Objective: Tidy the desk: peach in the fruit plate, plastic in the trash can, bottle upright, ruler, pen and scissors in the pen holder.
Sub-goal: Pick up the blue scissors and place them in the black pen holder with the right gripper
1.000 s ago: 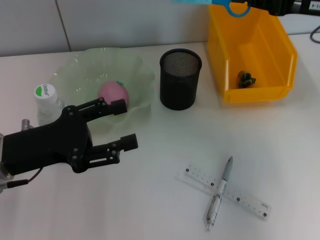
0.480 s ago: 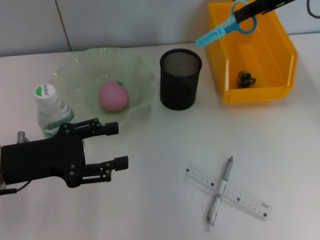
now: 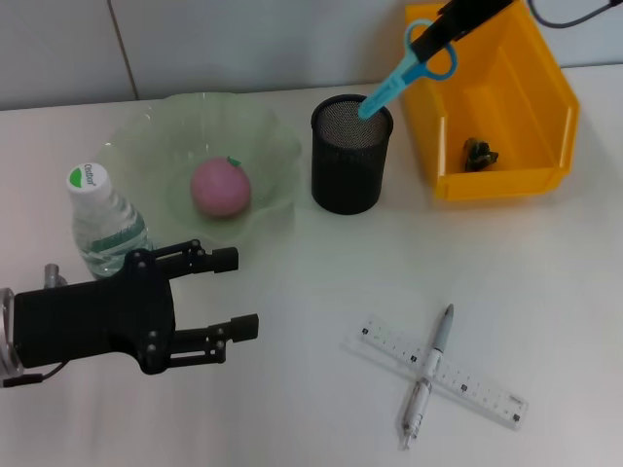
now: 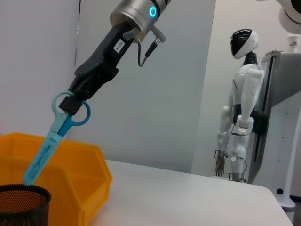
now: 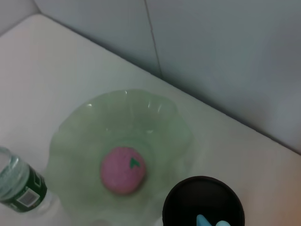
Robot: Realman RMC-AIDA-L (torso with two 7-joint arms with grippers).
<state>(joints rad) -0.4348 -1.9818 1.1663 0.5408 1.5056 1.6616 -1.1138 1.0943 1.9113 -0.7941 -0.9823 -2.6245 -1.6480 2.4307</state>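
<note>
Right claw clamping scissors over pen holder

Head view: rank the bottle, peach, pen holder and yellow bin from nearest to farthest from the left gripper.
From the left gripper:
1. Bottle, upright, just behind it.
2. Peach, in the fruit plate.
3. Pen holder, centre back.
4. Yellow bin, far right.

Peach in plate, left of holder.
</note>
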